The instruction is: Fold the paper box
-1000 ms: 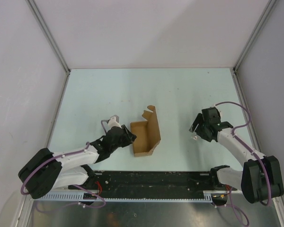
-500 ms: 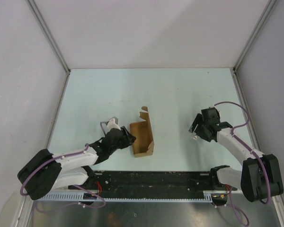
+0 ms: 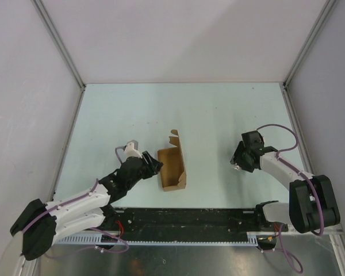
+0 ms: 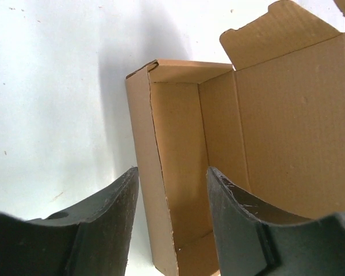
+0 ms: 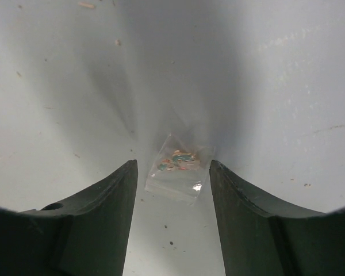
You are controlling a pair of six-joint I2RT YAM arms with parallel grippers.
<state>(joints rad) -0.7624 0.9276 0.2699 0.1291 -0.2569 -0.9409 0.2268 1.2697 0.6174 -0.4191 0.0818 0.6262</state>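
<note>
Now, my left claw (image 3: 156, 167) is open, one finger on either side of the nearest side wall of the paper box (image 3: 173, 168). The box sits just ahead of the claw on the worktop (image 3: 207, 115), lid flap raised. Well off to the right, my right claw (image 3: 236, 163) is open too, low over the worktop, a small clear plastic scrap (image 5: 175, 172) lying between its fingers.

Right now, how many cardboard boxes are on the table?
1. The paper box sits open near the table's front edge, beside the left fingers. The only other loose item is a clear plastic scrap by the right fingers. Nothing seems hidden.
</note>
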